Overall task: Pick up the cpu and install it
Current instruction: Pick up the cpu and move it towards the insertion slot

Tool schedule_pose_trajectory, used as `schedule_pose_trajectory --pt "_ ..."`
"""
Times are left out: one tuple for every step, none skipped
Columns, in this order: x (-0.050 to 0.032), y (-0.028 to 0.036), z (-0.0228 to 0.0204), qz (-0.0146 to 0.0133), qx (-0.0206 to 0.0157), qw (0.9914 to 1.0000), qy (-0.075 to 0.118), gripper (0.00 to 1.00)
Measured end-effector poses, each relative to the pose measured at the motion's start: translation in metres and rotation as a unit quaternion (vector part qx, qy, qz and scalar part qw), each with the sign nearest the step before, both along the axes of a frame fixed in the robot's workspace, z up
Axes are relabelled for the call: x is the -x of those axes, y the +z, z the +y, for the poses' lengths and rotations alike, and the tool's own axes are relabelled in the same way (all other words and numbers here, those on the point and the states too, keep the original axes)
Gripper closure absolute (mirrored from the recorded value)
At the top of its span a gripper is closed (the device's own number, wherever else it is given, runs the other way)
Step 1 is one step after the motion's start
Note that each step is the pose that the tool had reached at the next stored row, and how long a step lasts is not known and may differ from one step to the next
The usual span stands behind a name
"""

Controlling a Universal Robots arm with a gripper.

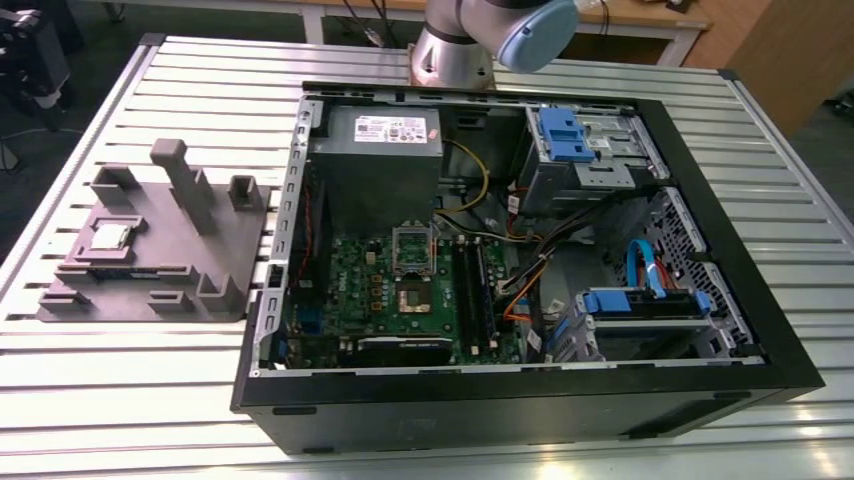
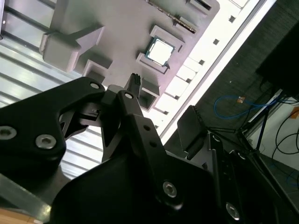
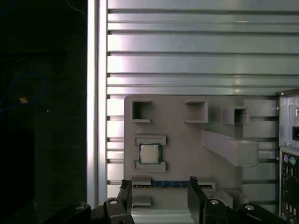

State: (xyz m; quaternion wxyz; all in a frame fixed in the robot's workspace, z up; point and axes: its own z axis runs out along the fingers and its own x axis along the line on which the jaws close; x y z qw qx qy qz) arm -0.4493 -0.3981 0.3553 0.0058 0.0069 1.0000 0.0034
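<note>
The cpu [image 1: 107,236] is a small silvery square chip with a greenish edge. It lies flat in a recess of the grey fixture [image 1: 200,262] on the slatted table, at the exterior view's left. Both wrist views show the cpu [image 3: 150,153] [image 2: 160,50] between two raised lips of the fixture. My gripper [image 3: 160,199] [image 2: 161,105] hangs high above the fixture. It is open, with nothing between its black fingers [image 3: 125,193], and the cpu sits a short way beyond the fingertips. In the open computer case, the motherboard socket [image 1: 411,291] lies bare below its raised silver bracket [image 1: 412,245].
The black case [image 1: 747,290] takes up the table's middle and the exterior view's right, holding a grey power supply [image 1: 380,135], cables and blue drive bays [image 1: 561,135]. The fixture has one tall post [image 1: 180,175] and holds a memory stick [image 3: 168,184]. The table edge [image 3: 93,93] runs close beside the fixture.
</note>
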Motion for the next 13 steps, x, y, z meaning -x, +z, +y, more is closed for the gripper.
schedule_pose_trajectory --pt "0.0 -0.0003 0.0 0.0001 0.0 1.0 0.0 0.41" --pt "0.0 -0.0007 0.0 0.0 0.0 1.0 0.0 0.41" --pt "0.0 -0.0011 0.0 0.0 0.0 1.0 0.0 0.41" --pt "0.0 -0.0014 0.0 0.0 0.0 1.0 0.0 0.41" --pt "0.0 -0.0016 0.0 0.0001 0.0001 1.0 0.0 0.41" --pt "0.0 -0.0019 0.0 0.0 0.0 1.0 0.0 0.41" --pt "0.0 -0.0021 0.0 0.0001 0.0 1.0 0.0 0.41" --pt "0.0 -0.0024 0.0 0.0 0.0 1.0 0.0 0.41" --pt "0.0 -0.0027 0.0 0.0 0.0 1.0 0.0 0.41" --pt "0.0 -0.0031 0.0 0.0 0.0 1.0 0.0 0.41" --pt "0.0001 -0.004 -0.0001 -0.0001 -0.0001 1.0 0.0 0.41" --pt "0.0001 -0.0048 -0.0002 -0.0001 -0.0001 1.0 0.0 0.41" --pt "0.0001 -0.0055 -0.0002 0.0 -0.0001 1.0 0.0 0.41"
